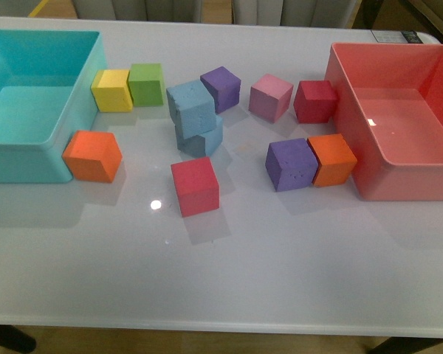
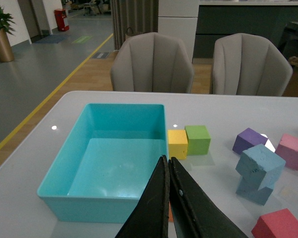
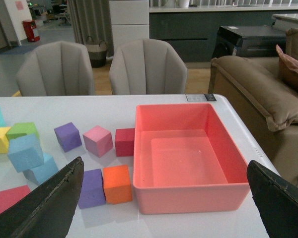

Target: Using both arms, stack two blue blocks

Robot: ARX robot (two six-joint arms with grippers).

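Left black hand is hanging pressed together, right black hand spread wide; one sky-blue foam cube is sitting askew atop the other sky-blue foam cube on the white tabletop.

Only the wrist views show any of the robot's body; in the front view neither arm appears. The left gripper shows as two long, flat, matte black fingers that taper to narrow tips, with smooth faces and slightly worn edges; a small pale speck sits on the inner face of one. The right gripper shows as two broad, dark wedge-shaped fingers at the picture's lower corners, matte black with a faintly textured surface and lighter, scuffed edges. No cables, screws or markings can be made out.
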